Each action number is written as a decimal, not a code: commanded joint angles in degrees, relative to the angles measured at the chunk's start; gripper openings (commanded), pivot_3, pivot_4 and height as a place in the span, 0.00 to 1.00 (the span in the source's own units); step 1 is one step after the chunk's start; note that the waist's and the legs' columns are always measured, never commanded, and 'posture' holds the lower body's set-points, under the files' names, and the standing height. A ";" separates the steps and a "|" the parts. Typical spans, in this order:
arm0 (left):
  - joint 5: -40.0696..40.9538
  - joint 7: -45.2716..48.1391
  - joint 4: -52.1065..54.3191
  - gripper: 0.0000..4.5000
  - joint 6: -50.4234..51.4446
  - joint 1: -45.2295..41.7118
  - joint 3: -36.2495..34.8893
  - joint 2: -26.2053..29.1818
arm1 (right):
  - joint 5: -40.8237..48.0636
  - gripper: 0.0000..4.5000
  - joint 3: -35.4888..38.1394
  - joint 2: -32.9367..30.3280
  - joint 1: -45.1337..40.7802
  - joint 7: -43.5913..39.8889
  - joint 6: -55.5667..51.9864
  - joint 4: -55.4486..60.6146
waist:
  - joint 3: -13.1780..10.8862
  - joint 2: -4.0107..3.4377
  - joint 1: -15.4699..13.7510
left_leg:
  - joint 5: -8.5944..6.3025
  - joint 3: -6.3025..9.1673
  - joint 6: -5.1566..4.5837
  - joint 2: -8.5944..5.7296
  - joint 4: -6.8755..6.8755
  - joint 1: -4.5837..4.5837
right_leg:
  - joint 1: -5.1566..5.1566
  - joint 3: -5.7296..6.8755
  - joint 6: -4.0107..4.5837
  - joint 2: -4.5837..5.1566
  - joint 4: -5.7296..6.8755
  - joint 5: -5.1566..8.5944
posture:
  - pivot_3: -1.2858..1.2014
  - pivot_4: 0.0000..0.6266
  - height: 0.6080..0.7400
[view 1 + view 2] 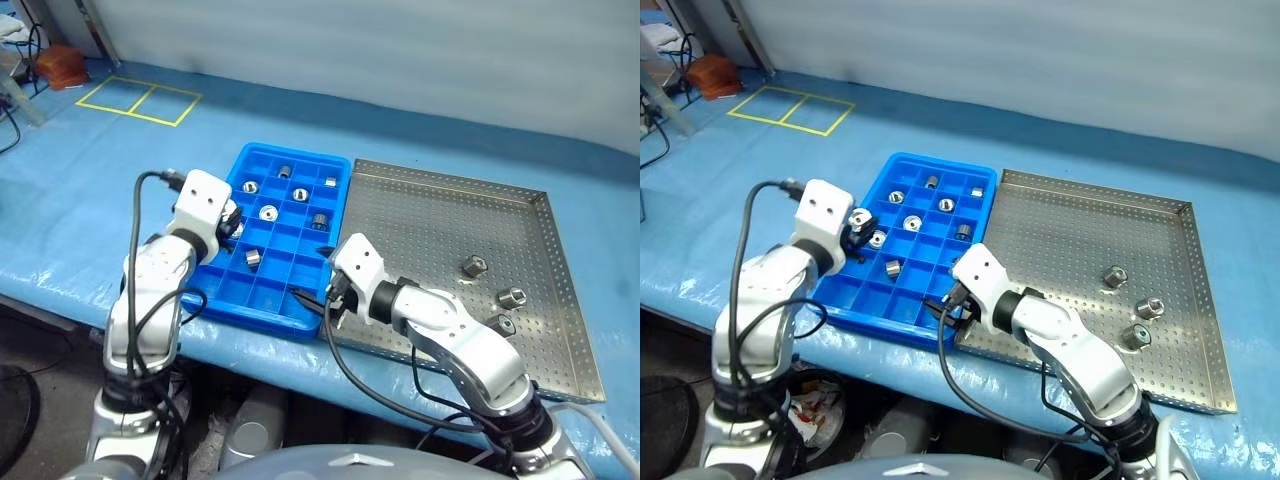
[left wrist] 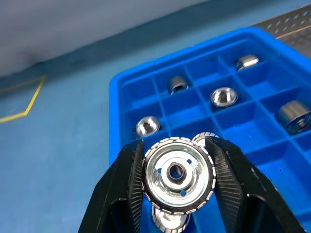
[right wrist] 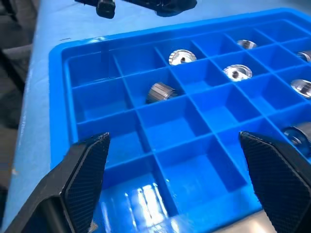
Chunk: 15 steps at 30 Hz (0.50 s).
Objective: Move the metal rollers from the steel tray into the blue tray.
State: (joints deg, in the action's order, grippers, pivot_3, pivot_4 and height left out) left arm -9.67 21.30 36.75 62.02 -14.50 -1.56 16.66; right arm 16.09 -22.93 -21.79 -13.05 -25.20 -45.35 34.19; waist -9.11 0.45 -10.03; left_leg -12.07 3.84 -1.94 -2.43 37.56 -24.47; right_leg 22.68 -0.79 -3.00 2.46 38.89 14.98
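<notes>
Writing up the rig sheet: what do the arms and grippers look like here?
Both arms are glossy white-and-silver shells with dark joints. Each wrist carries a boxy white camera housing with small dark holes, fed by a loose black cable looping along the arm. The left gripper and right gripper each have two black fingers with finely ribbed, textured pads.

The compartment tray (image 1: 262, 300) is lying directly left of the perforated tray (image 1: 450, 225), their long edges touching. Three rollers (image 1: 474, 265) are sitting on the perforated tray's floor toward its right side, in a loose line running from the middle toward the near edge. Several further rollers are sitting one per compartment in the compartment tray, mostly in its far half. The left gripper (image 2: 176, 177) is hanging over the compartment tray's left edge, with a roller between its fingers. The right gripper (image 3: 172, 184) is hanging over the compartment tray's near right corner.
</notes>
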 commanded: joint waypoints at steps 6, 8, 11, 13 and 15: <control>-0.45 -6.30 3.43 0.38 -0.40 8.66 -0.03 -1.60 | -0.20 1.00 -3.57 2.02 -1.37 -2.37 1.92 1.21 | 0.01 0.02 -6.07 | 0.06 0.00 0.14 0.10 -0.10 -0.02 | 0.12 0.02 0.16 -0.04 -0.02 -0.07 | 0.70 0.24 1.00; 0.65 -6.36 3.98 0.38 0.00 10.03 0.12 -2.19 | -0.08 1.00 -4.08 2.60 -0.60 -1.81 1.45 2.08 | 0.03 0.02 -8.03 | 0.03 -0.06 0.19 0.09 -0.13 -0.03 | 0.16 0.02 0.16 -0.02 -0.04 -0.07 | 0.70 0.24 1.00; 1.39 -6.59 4.58 0.38 -0.33 10.56 0.83 -2.25 | 0.02 1.00 -4.89 3.12 0.43 -1.33 0.95 2.96 | 0.05 0.06 -10.73 | -0.13 -0.15 0.44 0.10 -0.15 -0.05 | 0.21 0.03 0.17 0.01 -0.05 -0.07 | 0.69 0.24 1.00; 1.40 -7.54 4.98 0.38 -1.15 10.42 0.98 -2.24 | -0.14 1.00 -5.24 3.11 1.03 -1.06 0.65 3.34 | 0.06 0.06 -11.77 | -0.14 -0.19 0.46 0.11 -0.15 -0.09 | 0.26 0.05 0.16 0.00 -0.06 -0.08 | 0.69 0.24 1.00; 1.07 -8.90 5.96 0.38 -1.64 9.29 0.33 -2.44 | 0.07 1.00 -5.22 3.00 1.73 -0.70 0.11 4.10 | 0.06 0.07 -12.70 | -0.15 -0.24 0.47 0.11 -0.15 -0.11 | 0.28 0.07 0.15 -0.01 -0.07 -0.08 | 0.68 0.24 1.00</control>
State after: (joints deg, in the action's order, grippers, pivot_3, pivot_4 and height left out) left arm -8.37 13.66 39.59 61.70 -3.99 -0.67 14.34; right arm 15.99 -28.38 -18.80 -11.75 -26.19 -45.16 35.29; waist -9.05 0.52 -22.73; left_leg -12.22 3.56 -1.48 -2.31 37.41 -24.60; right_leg 23.00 -0.72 -2.85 2.42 38.82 14.89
